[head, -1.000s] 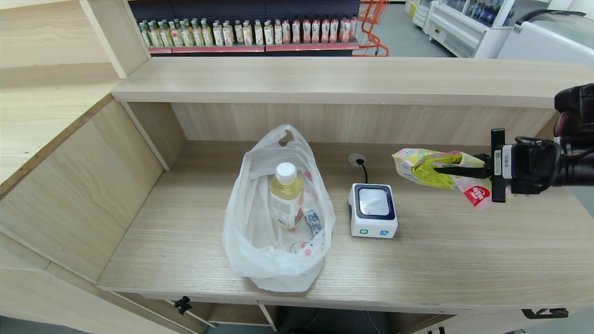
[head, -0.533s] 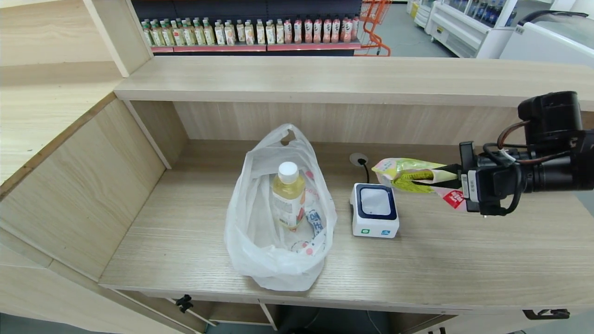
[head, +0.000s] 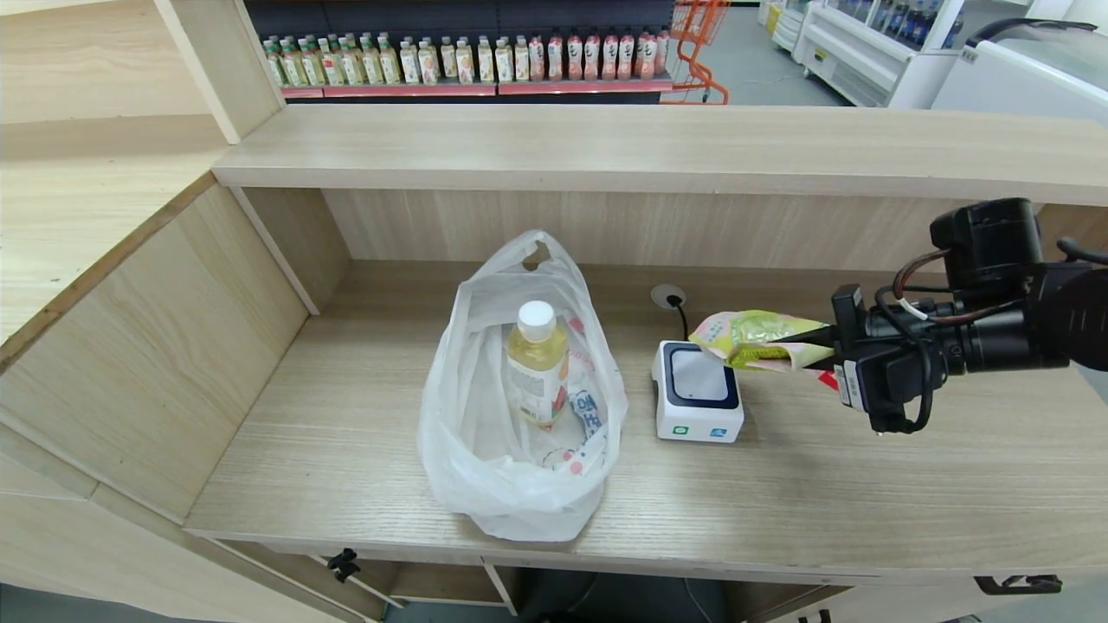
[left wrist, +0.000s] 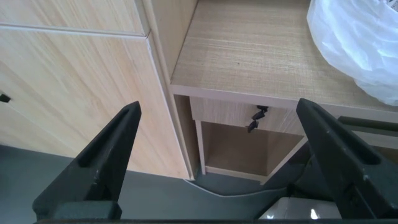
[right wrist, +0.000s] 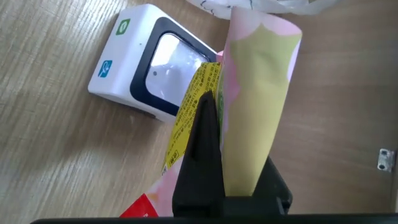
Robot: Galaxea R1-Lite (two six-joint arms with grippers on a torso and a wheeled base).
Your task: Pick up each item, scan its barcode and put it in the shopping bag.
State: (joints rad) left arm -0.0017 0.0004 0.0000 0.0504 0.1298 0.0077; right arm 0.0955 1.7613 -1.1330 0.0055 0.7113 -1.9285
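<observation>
Right gripper (head: 801, 344): jaws pinching one end of a soft pink and yellow-green snack pouch (head: 751, 337). The pouch is in the air, lying roughly flat, and its free end reaches over the far right corner of the white box-shaped barcode scanner with a dark-framed window (head: 697, 402). In the right wrist view the scanner window (right wrist: 166, 62) sits just beyond the pouch, not yet squarely under it.

Judgement: holding the pouch by its end leaves the broad printed faces free to face the window. The step in hand is the scan. I cannot tell where the barcode is.

The scanner stands on the pale wood-grain bench (head: 866, 484), just to the right of the translucent white plastic shopping bag (head: 485, 467). That keeps the carry from window to bag short. The bag stands open-mouthed with its handles up. Inside it is an upright clear bottle of yellow drink with a white cap (head: 535, 363), beside some other printed packaging I cannot make out.

Left gripper (left wrist: 219, 109): jaws spread wide and holding nothing. It is low, off the bench's front edge near the bag's corner, and looks parked clear of the working arm.

Risk: the limp pouch could sag or fold, hiding the code.
</observation>
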